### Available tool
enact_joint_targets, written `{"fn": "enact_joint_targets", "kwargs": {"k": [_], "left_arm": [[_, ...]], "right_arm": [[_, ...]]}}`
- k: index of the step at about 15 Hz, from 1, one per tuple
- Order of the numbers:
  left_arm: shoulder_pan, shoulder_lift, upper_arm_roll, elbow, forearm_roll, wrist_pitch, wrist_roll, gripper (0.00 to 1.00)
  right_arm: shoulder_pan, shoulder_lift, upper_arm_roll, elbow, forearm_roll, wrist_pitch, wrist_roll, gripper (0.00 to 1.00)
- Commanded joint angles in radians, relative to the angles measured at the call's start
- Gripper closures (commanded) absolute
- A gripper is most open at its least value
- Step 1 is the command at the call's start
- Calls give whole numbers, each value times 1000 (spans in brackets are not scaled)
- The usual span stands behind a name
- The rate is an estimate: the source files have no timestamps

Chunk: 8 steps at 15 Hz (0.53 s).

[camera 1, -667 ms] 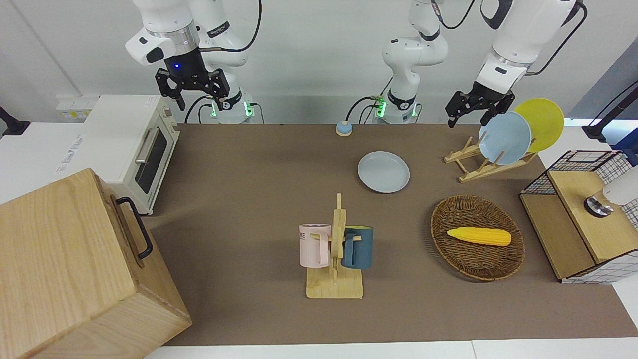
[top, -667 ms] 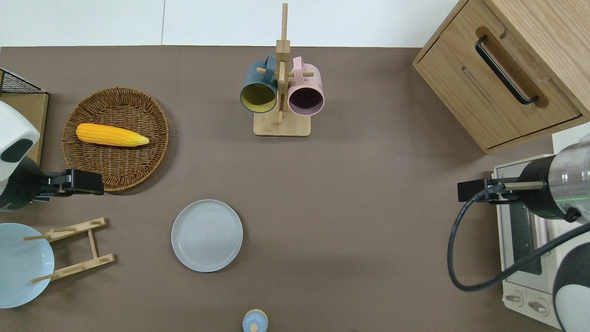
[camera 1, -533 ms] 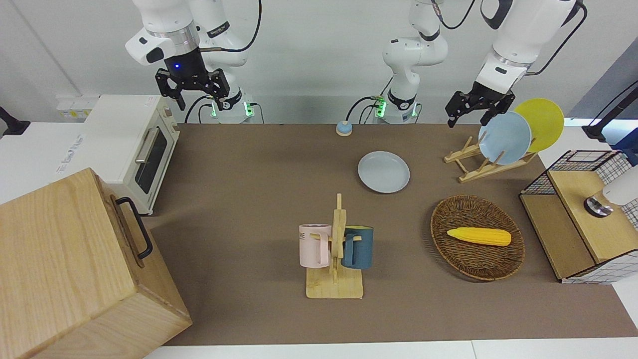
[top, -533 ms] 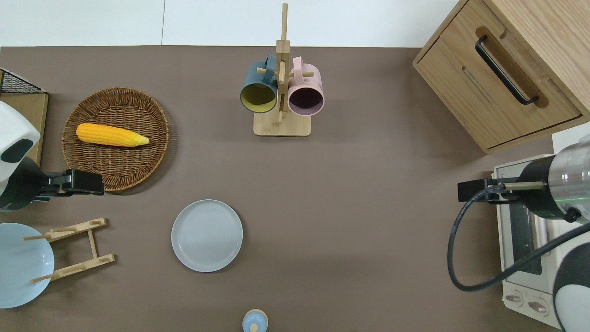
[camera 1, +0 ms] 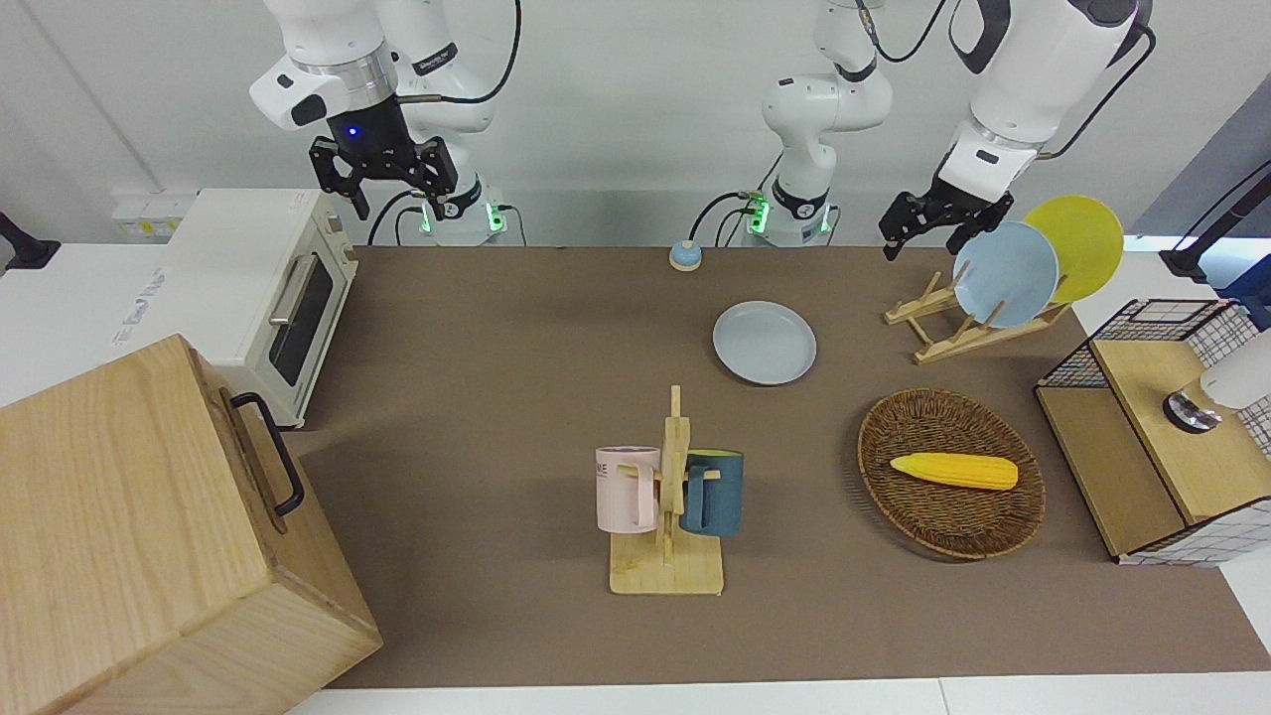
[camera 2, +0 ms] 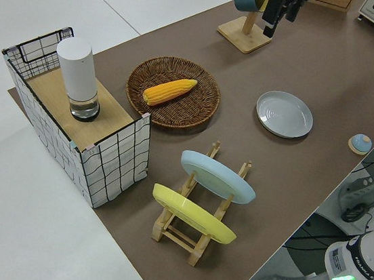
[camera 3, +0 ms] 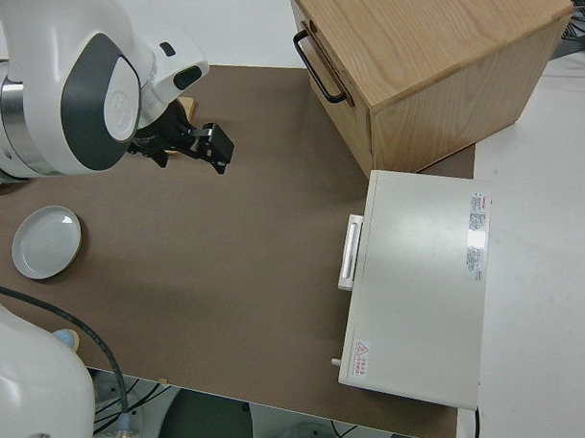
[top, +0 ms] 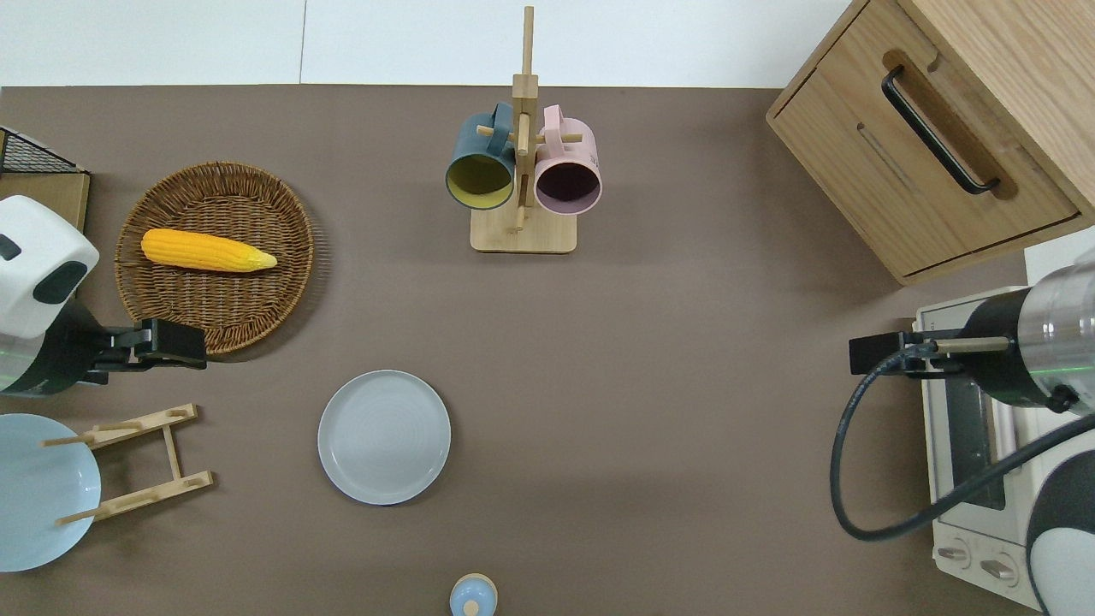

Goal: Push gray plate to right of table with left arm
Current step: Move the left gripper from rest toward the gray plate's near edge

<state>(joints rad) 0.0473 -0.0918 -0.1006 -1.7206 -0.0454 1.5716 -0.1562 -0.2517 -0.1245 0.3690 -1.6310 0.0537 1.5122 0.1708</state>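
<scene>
The gray plate [camera 1: 765,343] lies flat on the brown table [camera 1: 496,328], near the middle and toward the robots; it also shows in the overhead view [top: 384,436] and the left side view [camera 2: 284,114]. My left gripper [camera 1: 920,241] is open and empty, up in the air. In the overhead view the left gripper [top: 190,345] is over the near edge of the wicker basket, apart from the plate and toward the left arm's end of it. My right gripper [camera 1: 397,207] is open and parked.
A wooden rack [top: 101,437] holds a sky-blue plate [camera 1: 1005,273] and a yellow plate [camera 1: 1082,243]. A wicker basket [top: 257,282] holds a corn cob [top: 205,250]. A mug stand [top: 522,171], wooden cabinet [top: 941,137], toaster oven [camera 1: 268,288], wire crate [camera 1: 1162,437] and small blue knob [top: 472,595] also stand here.
My left gripper has shifted a little toward the right arm's end of the table. The gray plate and the right arm have not moved.
</scene>
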Motion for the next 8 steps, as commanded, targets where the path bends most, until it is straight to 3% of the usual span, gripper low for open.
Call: {"fn": "enact_joint_targets", "kwargs": {"k": [1, 3, 8], "left_arm": [[-3, -14, -2, -33, 15, -2, -40, 7], [-1, -11, -1, -39, 15, 22, -31, 9], [3, -22, 7, -206, 9, 143, -23, 7]], "right_arm": [[-24, -27, 15, -27, 21, 0, 10, 5], [-24, -27, 15, -27, 21, 0, 12, 5], [-24, -27, 15, -27, 21, 0, 10, 5]]}}
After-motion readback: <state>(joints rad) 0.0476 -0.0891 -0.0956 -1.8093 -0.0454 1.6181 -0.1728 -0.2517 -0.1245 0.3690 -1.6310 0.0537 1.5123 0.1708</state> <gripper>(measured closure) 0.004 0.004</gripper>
